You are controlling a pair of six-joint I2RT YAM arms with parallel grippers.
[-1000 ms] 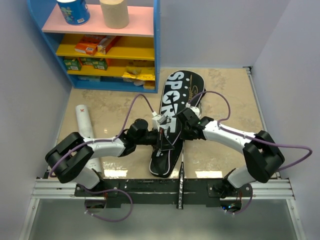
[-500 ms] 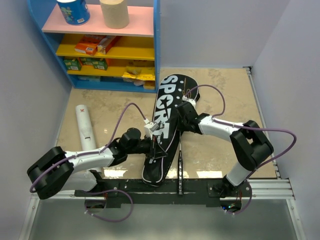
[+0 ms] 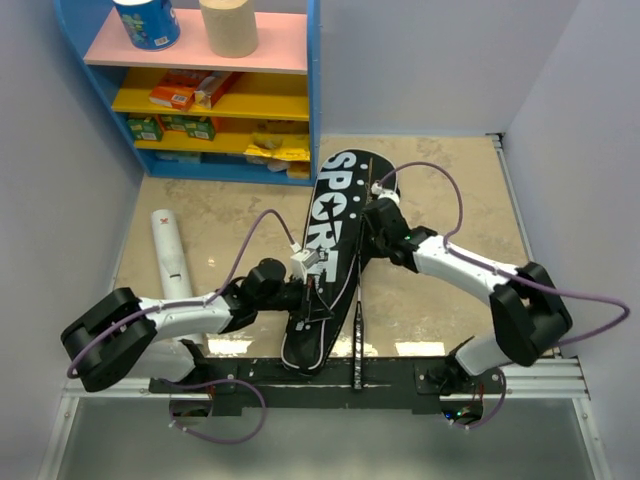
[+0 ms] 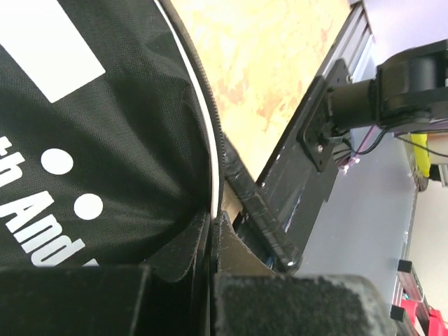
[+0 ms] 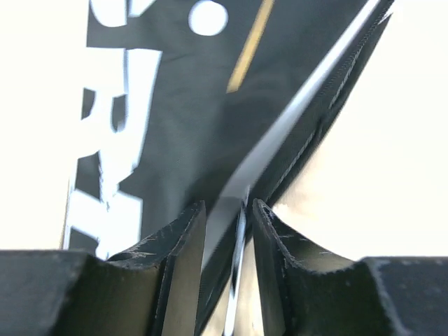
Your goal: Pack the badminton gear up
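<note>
Black racket-shaped bag (image 3: 335, 225) with white SPORT lettering, white piping along its edge, left gripper (image 4: 212, 222) pinched on bag, right gripper (image 5: 227, 210) slightly parted astride edge.

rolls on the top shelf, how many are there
2. A blue roll stands at the left of the pink top shelf, and a tan roll just right of it. The picture's edge cuts their tops; more could be hidden.
</note>
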